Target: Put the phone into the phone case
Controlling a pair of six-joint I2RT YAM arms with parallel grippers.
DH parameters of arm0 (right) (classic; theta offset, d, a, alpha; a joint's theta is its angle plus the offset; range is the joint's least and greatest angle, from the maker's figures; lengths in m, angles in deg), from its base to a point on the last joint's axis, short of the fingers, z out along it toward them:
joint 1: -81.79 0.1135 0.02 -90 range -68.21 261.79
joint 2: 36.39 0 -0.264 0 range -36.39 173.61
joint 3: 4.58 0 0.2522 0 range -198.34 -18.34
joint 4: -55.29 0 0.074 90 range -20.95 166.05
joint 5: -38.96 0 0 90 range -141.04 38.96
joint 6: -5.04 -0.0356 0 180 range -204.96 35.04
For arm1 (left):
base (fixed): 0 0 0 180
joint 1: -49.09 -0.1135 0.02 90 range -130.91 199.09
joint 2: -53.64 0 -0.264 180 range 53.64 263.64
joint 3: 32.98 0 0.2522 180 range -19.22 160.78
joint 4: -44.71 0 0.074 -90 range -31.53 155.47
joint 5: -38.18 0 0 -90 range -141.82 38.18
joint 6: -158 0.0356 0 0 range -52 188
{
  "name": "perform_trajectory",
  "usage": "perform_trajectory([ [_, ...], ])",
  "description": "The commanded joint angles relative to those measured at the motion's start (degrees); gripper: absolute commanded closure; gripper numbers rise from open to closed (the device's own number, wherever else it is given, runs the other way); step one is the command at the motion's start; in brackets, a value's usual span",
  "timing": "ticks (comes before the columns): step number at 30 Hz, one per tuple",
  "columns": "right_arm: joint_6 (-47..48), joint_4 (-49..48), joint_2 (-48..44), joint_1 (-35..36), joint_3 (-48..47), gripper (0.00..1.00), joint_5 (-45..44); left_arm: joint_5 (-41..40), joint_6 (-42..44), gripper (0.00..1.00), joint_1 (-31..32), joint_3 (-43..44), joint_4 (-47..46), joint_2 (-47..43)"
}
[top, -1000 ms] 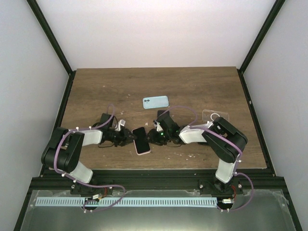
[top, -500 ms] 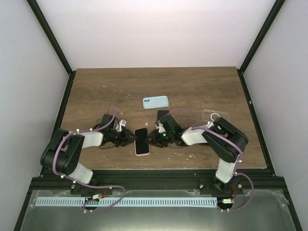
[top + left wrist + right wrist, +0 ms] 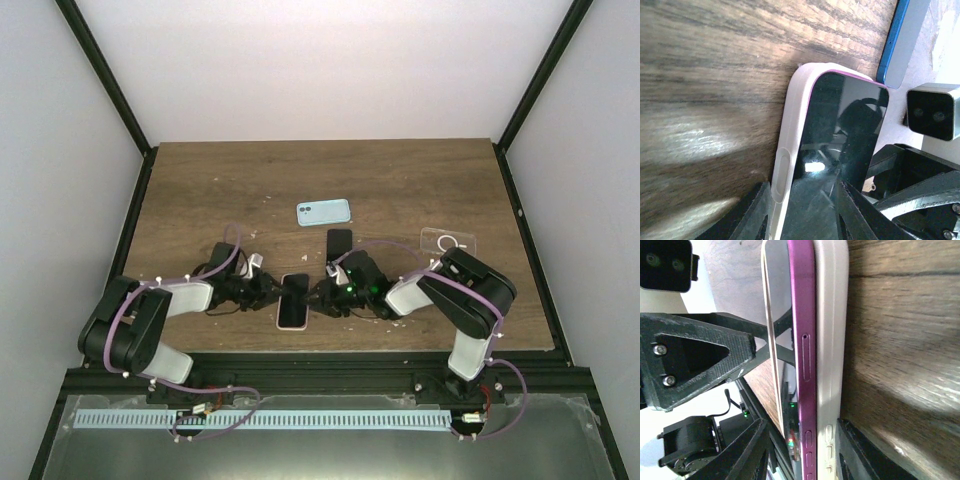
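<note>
- Near the front edge of the table [image 3: 200,180], about in the middle, is the phone [image 3: 293,301]. It sits between the two arms.
- A white phone case [image 3: 783,165] hugs its back and one long side. On the side facing the right arm the purple edge shows bare. So I think the phone is not pushed all the way in yet.
- I think the phone is hard, flat and a bit heavy. Its glass front is shiny, so it may slip, and it could crack. The long edges look like the best place to hold it, with no hard push on the glass.
- The case looks soft and bendy, so its rim should stretch over the corners.
- From the left, the left gripper [image 3: 268,291] has narrow jaws on the phone. One finger is against the case and the other is over the glass.
- From the right, the right gripper [image 3: 320,296] has narrow jaws around the phone and case. One finger [image 3: 852,450] touches the case, but I cannot tell if the other one presses.
- Farther back lie a blue phone [image 3: 323,211] and a black phone [image 3: 339,242]. A clear case [image 3: 448,243] lies off to the right.
</note>
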Motion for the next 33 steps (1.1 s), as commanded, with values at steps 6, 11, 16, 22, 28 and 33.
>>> perform_trajectory([
  [6,-2.1,-15.1,-2.8,1.0,0.0,0.58,0.1,4.3,-1.5,0.62,2.3,-3.2,2.8,-1.6],
  [11,-5.8,-21.3,-0.6,1.0,1.1,0.56,1.1,4.5,-2.2,0.62,2.4,-4.0,1.9,-2.4],
  [16,-8.7,-27.3,1.3,1.0,2.0,0.52,2.1,4.9,-1.8,0.60,2.4,-4.0,2.4,-2.7],
  [22,-6.4,-20.6,2.7,1.1,0.4,0.51,3.0,4.4,-1.3,0.59,2.4,-4.2,3.8,-4.4],
  [28,0.6,-6.1,1.2,1.2,-2.3,0.56,0.5,3.7,-1.6,0.59,2.4,-4.5,3.8,-4.7],
  [33,3.2,-1.1,0.6,1.2,-2.9,0.74,-1.2,3.3,-1.4,0.59,2.4,-4.1,3.9,-3.7],
])
